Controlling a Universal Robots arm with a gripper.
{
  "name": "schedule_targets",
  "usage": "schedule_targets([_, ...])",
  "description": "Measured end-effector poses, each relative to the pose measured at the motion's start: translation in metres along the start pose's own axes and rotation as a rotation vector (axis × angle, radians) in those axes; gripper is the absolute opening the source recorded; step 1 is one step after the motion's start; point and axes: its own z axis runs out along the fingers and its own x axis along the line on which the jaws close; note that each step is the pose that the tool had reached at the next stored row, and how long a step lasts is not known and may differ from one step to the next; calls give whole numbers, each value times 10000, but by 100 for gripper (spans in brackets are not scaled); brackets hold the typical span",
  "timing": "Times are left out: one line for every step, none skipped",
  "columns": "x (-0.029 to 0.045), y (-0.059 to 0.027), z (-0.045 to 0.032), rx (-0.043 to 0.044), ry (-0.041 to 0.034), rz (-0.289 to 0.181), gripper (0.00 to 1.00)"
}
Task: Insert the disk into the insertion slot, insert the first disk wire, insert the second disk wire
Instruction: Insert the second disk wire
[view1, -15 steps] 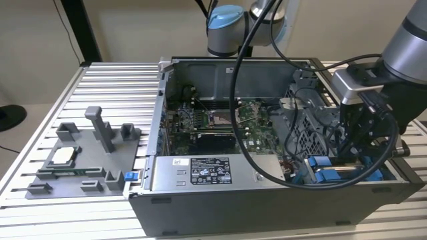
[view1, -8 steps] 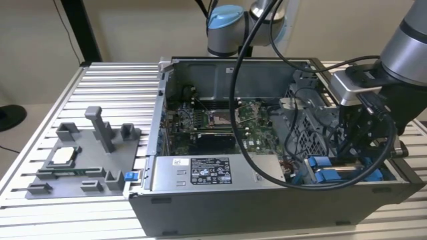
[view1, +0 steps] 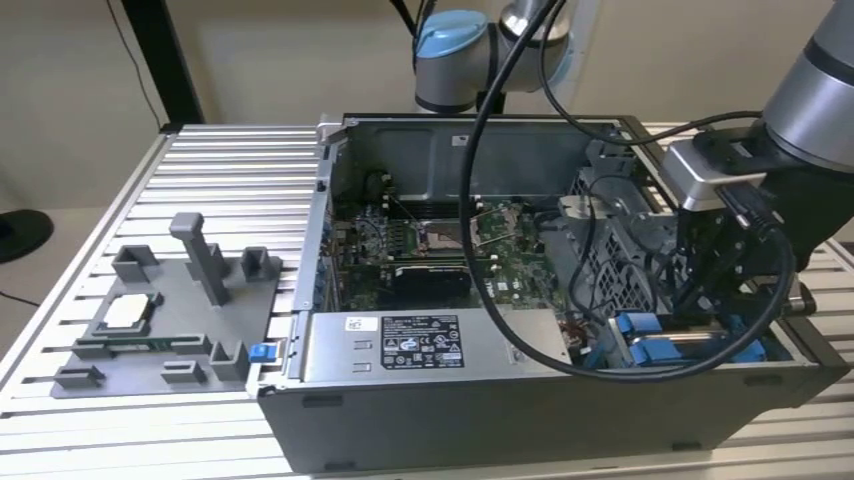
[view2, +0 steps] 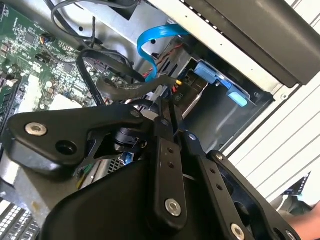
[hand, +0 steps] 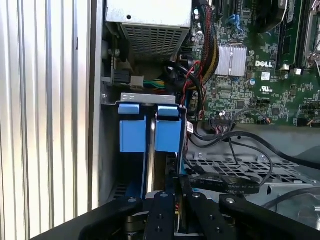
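Observation:
The disk (hand: 150, 150) stands edge-on in the insertion slot (hand: 148, 98), with the blue tabs of its carrier (hand: 167, 129) at the slot's mouth. In the exterior view those blue tabs (view1: 643, 325) sit in the case's near corner on the exterior view's right, and my gripper (view1: 694, 318) reaches down beside them. My gripper (hand: 178, 193) is shut on a flat black disk wire (hand: 227, 186), just behind the disk. In the second wrist view the gripper (view2: 167, 114) pinches this black wire (view2: 125, 88) near the bay. A blue wire (view2: 149, 46) loops above it.
The open computer case (view1: 441, 425) lies on a slatted metal table (view1: 227, 150). A grey power-supply box (view1: 420, 345) fills its front and a motherboard (view1: 441, 245) its middle. A grey fixture tray (view1: 160, 320) stands at the exterior view's left. Loose cables (hand: 200, 90) crowd the bay.

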Motion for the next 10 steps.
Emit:
schedule_targets([-1, 0, -26, -10, 5, 2, 0])
schedule_targets([-3, -1, -57, -12, 23, 2, 0])
schedule_targets([-4, -3, -76, -12, 19, 1, 0])
schedule_targets([-4, -4, -85, -12, 22, 0, 0])
schedule_targets([-5, -4, -84, -13, 20, 0, 0])
schedule_targets([-4, -5, -84, -13, 20, 1, 0])
schedule_targets([-3, -5, -86, -13, 24, 0, 0])
schedule_targets([-1, -6, -87, -13, 26, 0, 0])
schedule_targets([1, -5, -85, -13, 24, 1, 0])
schedule_targets([2, -5, -84, -13, 25, 9, 0])
